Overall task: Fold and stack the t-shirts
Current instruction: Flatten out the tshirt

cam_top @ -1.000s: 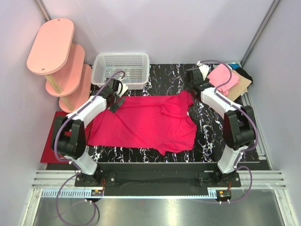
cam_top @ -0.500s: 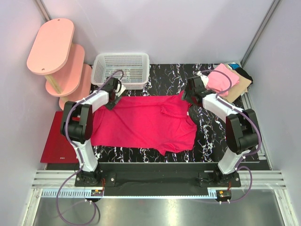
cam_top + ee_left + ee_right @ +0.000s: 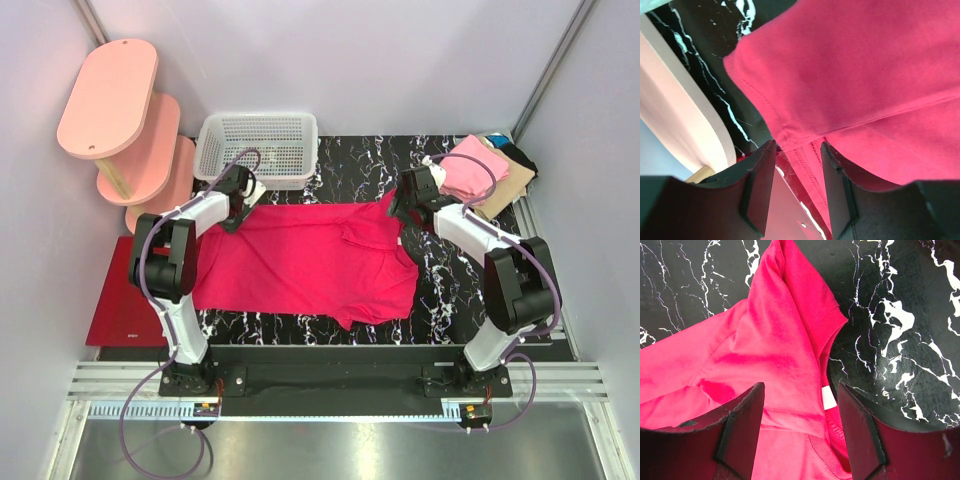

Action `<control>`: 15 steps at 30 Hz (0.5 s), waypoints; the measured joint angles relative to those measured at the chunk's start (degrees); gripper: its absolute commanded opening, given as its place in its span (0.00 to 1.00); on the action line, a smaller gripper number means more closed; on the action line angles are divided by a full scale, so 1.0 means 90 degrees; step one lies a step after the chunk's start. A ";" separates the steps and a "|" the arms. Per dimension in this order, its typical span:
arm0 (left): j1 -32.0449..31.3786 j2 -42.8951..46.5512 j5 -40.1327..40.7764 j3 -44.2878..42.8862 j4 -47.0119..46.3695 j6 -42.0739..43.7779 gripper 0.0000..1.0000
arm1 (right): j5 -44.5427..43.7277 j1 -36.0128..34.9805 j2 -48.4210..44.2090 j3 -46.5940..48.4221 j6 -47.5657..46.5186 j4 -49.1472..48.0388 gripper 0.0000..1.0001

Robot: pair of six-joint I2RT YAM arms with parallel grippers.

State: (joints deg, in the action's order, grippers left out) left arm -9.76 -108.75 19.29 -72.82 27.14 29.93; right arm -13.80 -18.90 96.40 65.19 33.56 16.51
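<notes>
Magenta-red t-shirt (image 3: 305, 262) lies spread flat on the black marble table (image 3: 450, 290), between the arms. Left gripper (image 3: 797, 150): jaws apart, straddling the hem at the shirt's far-left corner, not clamped. Right gripper (image 3: 800, 390): jaws wide, over the collar. Folded t-shirts (image 3: 485, 172) are stacked at the far-right corner.

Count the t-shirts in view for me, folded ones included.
4. A magenta-red t-shirt lies spread in the middle. A folded light pink t-shirt sits at the far right corner, atop a tan t-shirt, with a black/teal t-shirt behind. More may be hidden beneath.
</notes>
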 measured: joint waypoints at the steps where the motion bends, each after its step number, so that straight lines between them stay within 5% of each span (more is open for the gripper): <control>1: -0.0005 0.0000 -0.0005 0.0015 -0.0002 0.0002 0.47 | 0.0000 0.0000 -0.0002 0.0000 0.0007 0.0000 0.68; 10: -0.0002 -0.0189 -0.0022 0.0036 0.0017 0.0002 0.46 | 0.0097 0.0000 -0.0056 -0.0070 0.0092 0.0002 0.68; 14: -0.0017 -0.0350 0.0068 0.0017 -0.0007 0.0024 0.33 | 0.0112 0.0000 -0.0165 -0.0177 0.0112 0.0007 0.70; 15: -0.0017 -0.0364 0.0070 0.0015 -0.0010 0.0029 0.21 | 0.0107 0.0000 -0.0204 -0.0223 0.0121 0.0015 0.71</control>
State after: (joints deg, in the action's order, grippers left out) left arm -9.91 -112.03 19.92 -72.69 27.05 30.20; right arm -12.84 -18.90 94.56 63.18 34.65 16.64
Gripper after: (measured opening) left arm 0.391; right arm 0.687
